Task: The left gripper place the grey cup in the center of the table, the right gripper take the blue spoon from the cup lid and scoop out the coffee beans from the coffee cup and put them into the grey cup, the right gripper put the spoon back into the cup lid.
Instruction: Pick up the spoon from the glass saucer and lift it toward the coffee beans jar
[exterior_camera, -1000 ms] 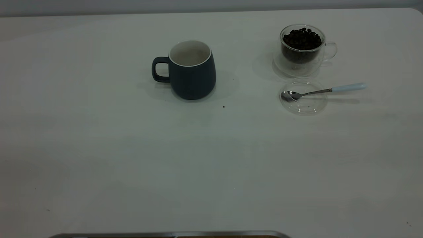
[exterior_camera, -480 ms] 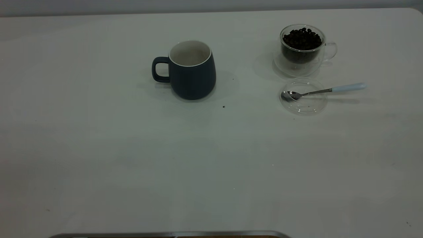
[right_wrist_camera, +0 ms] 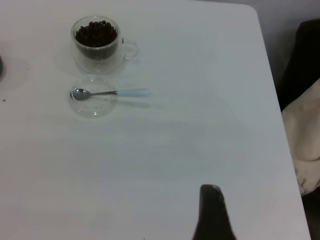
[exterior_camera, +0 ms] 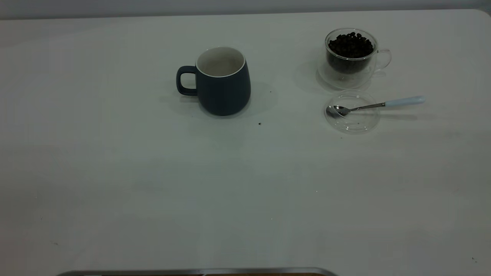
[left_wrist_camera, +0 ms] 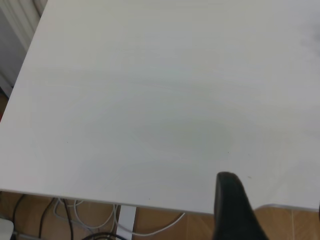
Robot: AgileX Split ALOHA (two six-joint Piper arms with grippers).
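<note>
The grey cup (exterior_camera: 223, 82) stands upright near the table's (exterior_camera: 153, 184) middle, handle to the left, and looks empty inside. The coffee cup (exterior_camera: 351, 57), full of coffee beans (exterior_camera: 350, 45), stands at the back right. Just in front of it lies the cup lid (exterior_camera: 353, 113), with the blue spoon (exterior_camera: 378, 104) resting bowl-in-lid and its handle pointing right. All of these except the grey cup show in the right wrist view, where the coffee cup (right_wrist_camera: 97, 42) and the spoon (right_wrist_camera: 112, 92) are far off. My left gripper (left_wrist_camera: 274, 210) and right gripper (right_wrist_camera: 265, 215) are open, empty, and out of the exterior view.
A few dark specks (exterior_camera: 259, 124) lie on the table near the grey cup. The left wrist view shows the table edge (left_wrist_camera: 150, 205) with cables and wooden floor beyond. A metal rim (exterior_camera: 191, 271) runs along the table's near edge.
</note>
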